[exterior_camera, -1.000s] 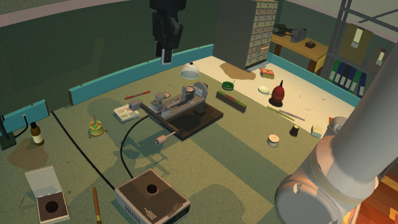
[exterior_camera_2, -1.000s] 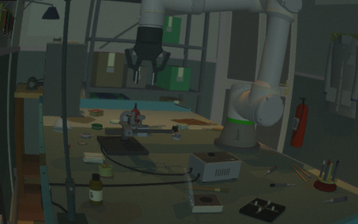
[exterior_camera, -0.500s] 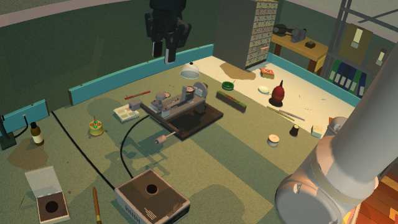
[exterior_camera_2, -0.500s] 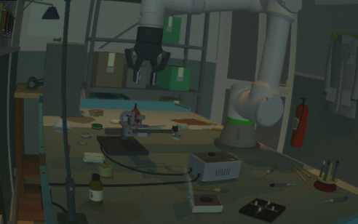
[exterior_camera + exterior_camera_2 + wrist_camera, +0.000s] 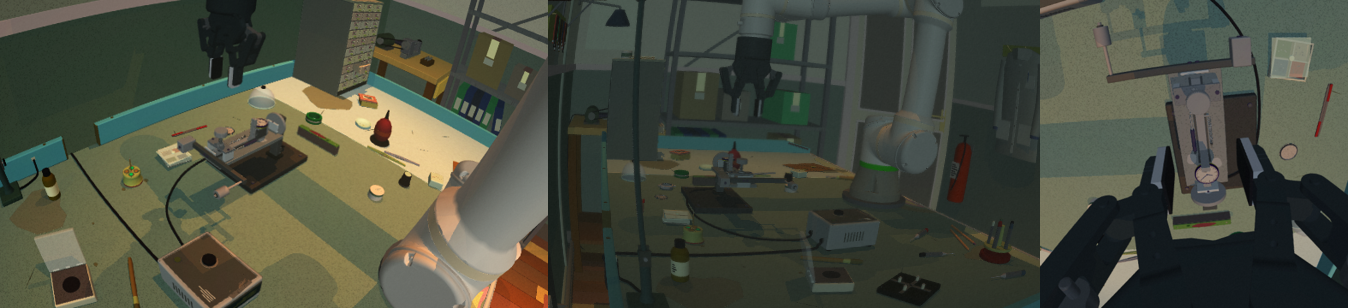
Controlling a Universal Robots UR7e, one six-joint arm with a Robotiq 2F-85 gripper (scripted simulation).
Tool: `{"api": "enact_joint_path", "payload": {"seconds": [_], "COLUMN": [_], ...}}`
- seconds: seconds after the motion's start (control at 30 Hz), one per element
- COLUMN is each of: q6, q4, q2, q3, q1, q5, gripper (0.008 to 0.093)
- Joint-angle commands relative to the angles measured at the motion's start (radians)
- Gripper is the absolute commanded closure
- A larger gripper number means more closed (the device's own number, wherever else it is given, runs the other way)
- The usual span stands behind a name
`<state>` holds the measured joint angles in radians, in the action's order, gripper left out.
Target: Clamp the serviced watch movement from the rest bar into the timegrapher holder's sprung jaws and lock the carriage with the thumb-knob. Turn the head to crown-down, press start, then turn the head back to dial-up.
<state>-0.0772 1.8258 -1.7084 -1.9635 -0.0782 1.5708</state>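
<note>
The rest bar is in full view between my fingers; it is a dark strip with a green edge and red mark, lying beside the holder. The watch movement shows its white dial face-up in the jaws at the head end of the timegrapher holder. The round thumb-knob sits on the carriage further along the slide. My gripper hangs high above the holder, partly open and empty. The timegrapher box with its round button lies at the near end of a black cable.
A clear dome and a green dish lie behind the holder. A parts tray, a red pencil, a small pot and a brown bottle lie left. A red blower stands right.
</note>
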Motion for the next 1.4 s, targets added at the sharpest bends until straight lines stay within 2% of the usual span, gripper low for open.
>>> {"api": "enact_joint_path", "payload": {"seconds": [0.0, 0.17, 0.43, 0.6, 0.93, 1.37], "q6": [0.0, 0.024, 0.144, 0.192, 0.196, 0.196], "q4": [0.0, -0.004, -0.028, -0.037, -0.007, 0.221], "q2": [-0.001, -0.027, -0.129, -0.156, -0.151, -0.075], "q3": [0.0, -0.022, -0.099, -0.118, -0.144, -0.296], "q1": [0.0, 0.025, 0.146, 0.193, 0.196, 0.197], "q5": [0.0, 0.0, 0.0, 0.0, 0.0, 0.0], "gripper": [0.0534, 0.0534, 0.0534, 0.0534, 0.0534, 0.0534]}}
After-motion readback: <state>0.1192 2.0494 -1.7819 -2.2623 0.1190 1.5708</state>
